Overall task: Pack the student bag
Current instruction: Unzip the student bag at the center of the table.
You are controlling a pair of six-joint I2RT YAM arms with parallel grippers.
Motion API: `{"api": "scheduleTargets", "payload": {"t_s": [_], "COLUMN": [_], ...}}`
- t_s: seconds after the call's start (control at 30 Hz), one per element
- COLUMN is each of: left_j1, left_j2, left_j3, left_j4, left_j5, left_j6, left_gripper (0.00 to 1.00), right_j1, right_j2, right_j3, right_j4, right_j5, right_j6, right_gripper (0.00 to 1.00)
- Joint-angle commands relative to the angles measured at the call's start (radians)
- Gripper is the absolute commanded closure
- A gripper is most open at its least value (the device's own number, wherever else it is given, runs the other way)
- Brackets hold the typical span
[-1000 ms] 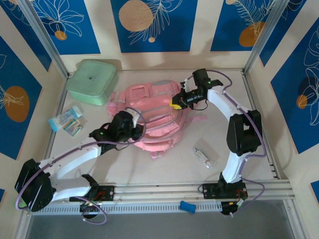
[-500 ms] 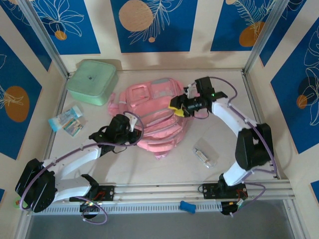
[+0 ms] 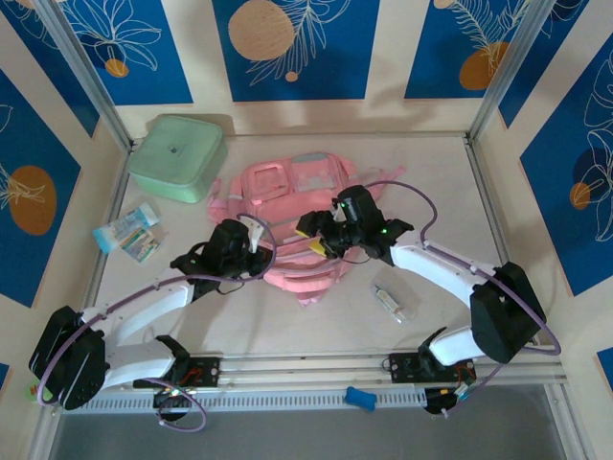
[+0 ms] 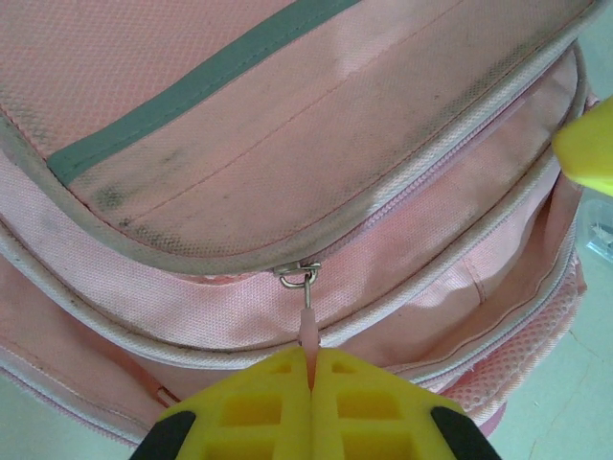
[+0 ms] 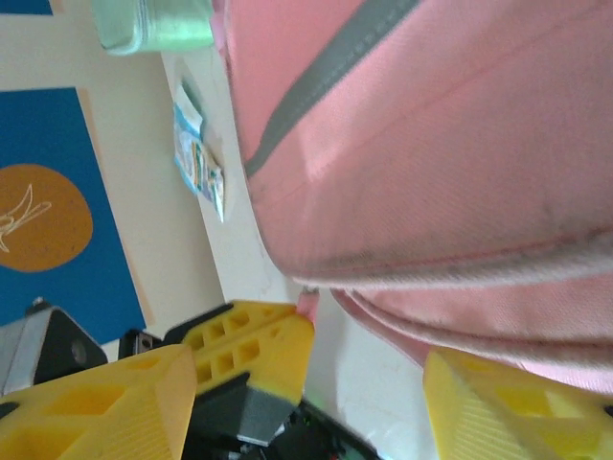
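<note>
The student bag (image 3: 292, 206) is a pink backpack with grey strips, lying flat mid-table. My left gripper (image 3: 259, 247) sits at its near-left edge. In the left wrist view its yellow fingers (image 4: 259, 407) are shut on the pink zipper pull (image 4: 307, 326), which hangs from a metal slider (image 4: 299, 273) on a closed zipper. My right gripper (image 3: 308, 236) hovers over the bag's near edge, jaws open and empty. The right wrist view has the right gripper (image 5: 311, 374) straddling the bag's rim (image 5: 431, 144), beside the left gripper's fingers (image 5: 254, 350).
A mint-green lidded box (image 3: 177, 156) stands at the back left. Small packets (image 3: 129, 233) lie by the left wall. A clear little item (image 3: 395, 300) rests on the table to the right of the bag. A blue piece (image 3: 360, 397) lies on the front rail.
My right arm swung from the bag's far right side down toward its near edge, and its jaws opened. The left gripper kept its hold on the zipper pull, barely moving.
</note>
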Motion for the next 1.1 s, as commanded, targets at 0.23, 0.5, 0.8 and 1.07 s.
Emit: {"api": "scheduleTargets", "payload": {"t_s": [0.23,0.5,0.8,1.07], "left_j1": [0.0,-0.001,0.002,0.009], "left_j2": [-0.076,-0.083,-0.127,0.023], "left_j3": [-0.013,-0.018,-0.074,0.005], "left_j4": [-0.01,-0.024,-0.059,-0.012], "left_j5": [-0.011,-0.023,-0.103,-0.226], "left_j6": [0.018,0.027,0.023,0.084], "left_gripper": [1.0,1.0,1.0,1.0], "right_j1": [0.046,0.051,-0.126,-0.271], "right_j2": [0.103,0.096,0.041,0.038], "right_j3": [0.08,0.11,0.119,0.138], "right_j4": [0.036,-0.013,-0.1,-0.188], "right_j5": [0.225,0.29,-0.006,-0.24], "right_j6": [0.076,-0.024,-0.244,-0.377], "right_gripper": [0.42,0.86,1.0,1.0]}}
